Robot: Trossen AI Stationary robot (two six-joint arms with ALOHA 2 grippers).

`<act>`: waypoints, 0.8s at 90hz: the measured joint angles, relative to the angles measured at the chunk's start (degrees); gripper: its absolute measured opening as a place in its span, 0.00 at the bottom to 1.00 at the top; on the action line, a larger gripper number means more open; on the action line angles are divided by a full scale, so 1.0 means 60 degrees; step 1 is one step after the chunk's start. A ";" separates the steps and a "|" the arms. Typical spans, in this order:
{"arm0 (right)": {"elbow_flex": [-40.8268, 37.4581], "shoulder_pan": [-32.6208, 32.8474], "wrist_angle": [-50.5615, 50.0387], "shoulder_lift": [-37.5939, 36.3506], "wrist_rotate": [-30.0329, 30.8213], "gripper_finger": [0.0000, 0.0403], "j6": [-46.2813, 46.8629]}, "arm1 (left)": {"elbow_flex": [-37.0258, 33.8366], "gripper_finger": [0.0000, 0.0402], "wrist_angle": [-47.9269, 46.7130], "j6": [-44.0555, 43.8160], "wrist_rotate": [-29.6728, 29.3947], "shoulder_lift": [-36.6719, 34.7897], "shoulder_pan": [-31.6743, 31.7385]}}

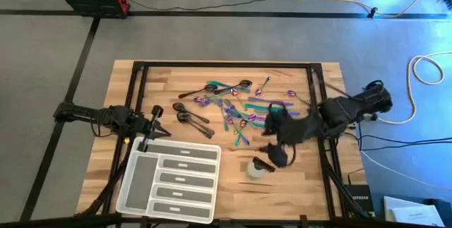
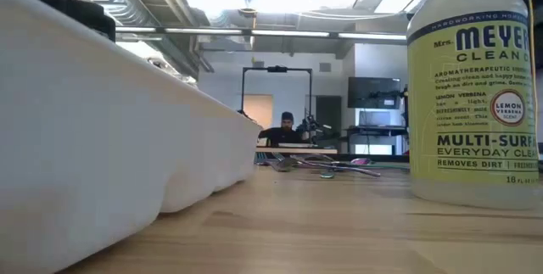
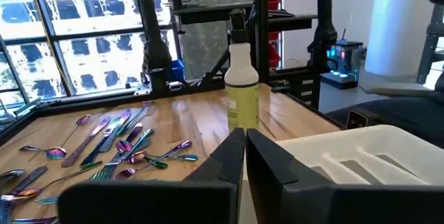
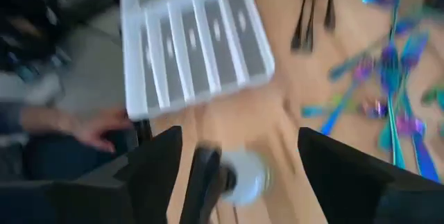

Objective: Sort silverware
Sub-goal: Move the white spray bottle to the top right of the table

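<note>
The silverware [image 1: 233, 108] lies scattered on the far middle of the wooden table. Most pieces are iridescent [image 3: 118, 148] [image 4: 388, 92], and a few dark ones [image 1: 191, 115] lie at the heap's left. My left gripper [image 1: 161, 121] [image 3: 245, 148] hovers shut at the table's left, by the tray's far end, pointing toward the spray bottle. My right gripper [image 1: 277, 147] [image 4: 239, 175] hangs wide open above the spray bottle [image 1: 258, 168], with nothing between its fingers. The right wrist view is blurred.
The white compartment tray [image 1: 169, 178] [image 4: 187, 37] rests at the near left. The yellow spray bottle [image 3: 241, 92] [image 2: 475, 79] stands upright near the middle front. A person's hand [image 4: 90, 127] shows beyond the table's near edge.
</note>
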 joint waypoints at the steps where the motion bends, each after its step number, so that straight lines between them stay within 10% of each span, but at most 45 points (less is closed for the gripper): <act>1: 0.0050 0.0045 -0.0061 0.0064 0.0000 0.68 0.0064 | 0.0000 0.00 0.0000 0.0000 0.0000 0.0000 0.0000; 72: 0.0283 0.0849 -0.0846 0.1314 0.0315 0.68 0.1456 | -0.0004 0.00 0.0000 -0.0003 -0.0003 0.0000 -0.0003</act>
